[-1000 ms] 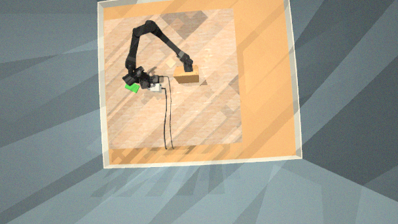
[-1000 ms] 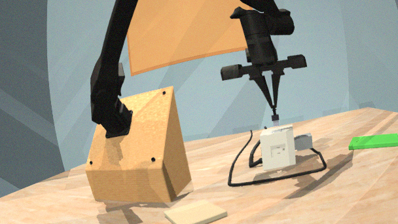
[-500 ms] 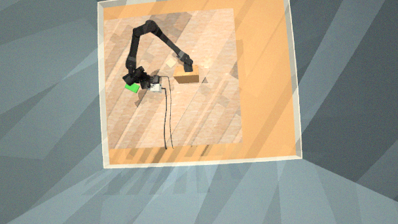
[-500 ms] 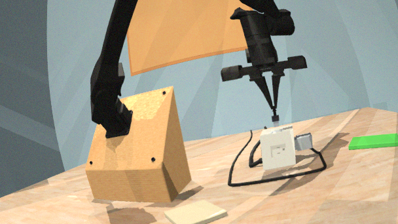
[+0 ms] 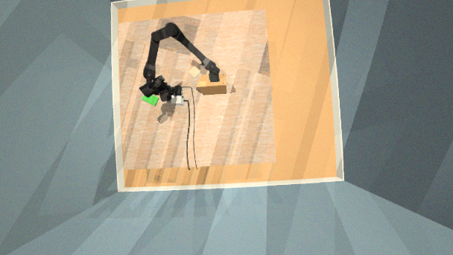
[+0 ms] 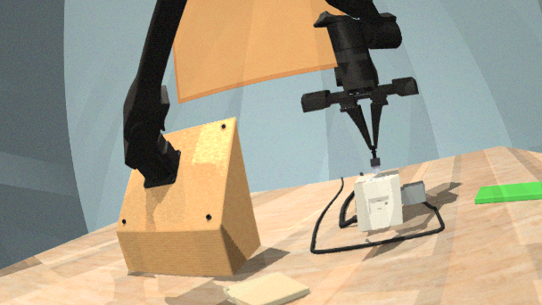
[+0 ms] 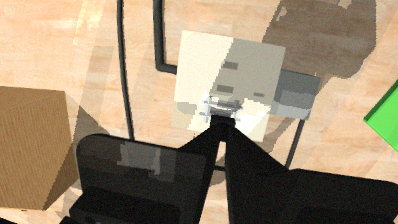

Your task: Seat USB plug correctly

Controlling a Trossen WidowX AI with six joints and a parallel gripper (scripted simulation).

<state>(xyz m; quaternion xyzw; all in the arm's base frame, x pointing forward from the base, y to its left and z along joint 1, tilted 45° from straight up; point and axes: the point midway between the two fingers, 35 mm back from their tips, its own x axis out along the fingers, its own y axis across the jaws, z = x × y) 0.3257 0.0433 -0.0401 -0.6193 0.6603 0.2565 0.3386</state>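
The white power cube [image 5: 179,100] [image 6: 379,218] [image 7: 200,55] stands on the table, with dark slots showing in its top in the wrist view. The USB plug [image 6: 376,169] [image 7: 223,107] has a bright metal shell pointing down at the cube's top, near one edge. My gripper [image 6: 374,157] [image 7: 223,133] is shut on the plug's dark rear end, directly above the cube. The shell shows between the fingertips and the cube top, so the plug is not fully seated. Glare hides whether its tip is inside the socket and which way round it faces.
A grey adapter [image 6: 414,193] [image 7: 297,95] sticks out of the cube's side. Black cables [image 5: 188,130] [image 6: 379,243] [image 7: 125,75] loop around the cube. A green block [image 5: 150,99] [image 6: 508,193] [image 7: 387,117], a wooden wedge [image 5: 212,89] [image 6: 178,254] [image 7: 30,150] under the arm base and a cream tile [image 5: 194,71] [image 6: 272,290] are nearby.
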